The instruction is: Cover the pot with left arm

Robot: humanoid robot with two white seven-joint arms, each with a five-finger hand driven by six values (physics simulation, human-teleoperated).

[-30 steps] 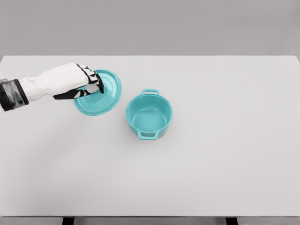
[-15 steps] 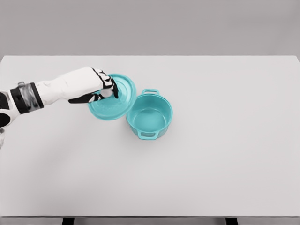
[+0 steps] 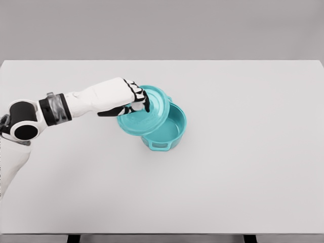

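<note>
Pot (image 3: 169,132) half overlapped by tilted lid (image 3: 147,114), clamped in left hand (image 3: 126,96); table (image 3: 243,167) open around.

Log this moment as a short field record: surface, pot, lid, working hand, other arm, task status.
surface: white table
pot: teal pot, upright, partly open on its right side
lid: teal lid, tilted, overlapping the pot's left part, not seated
working hand: left hand, fingers closed on the lid's top
other arm: right arm not in view
task status: pot not yet covered
</note>
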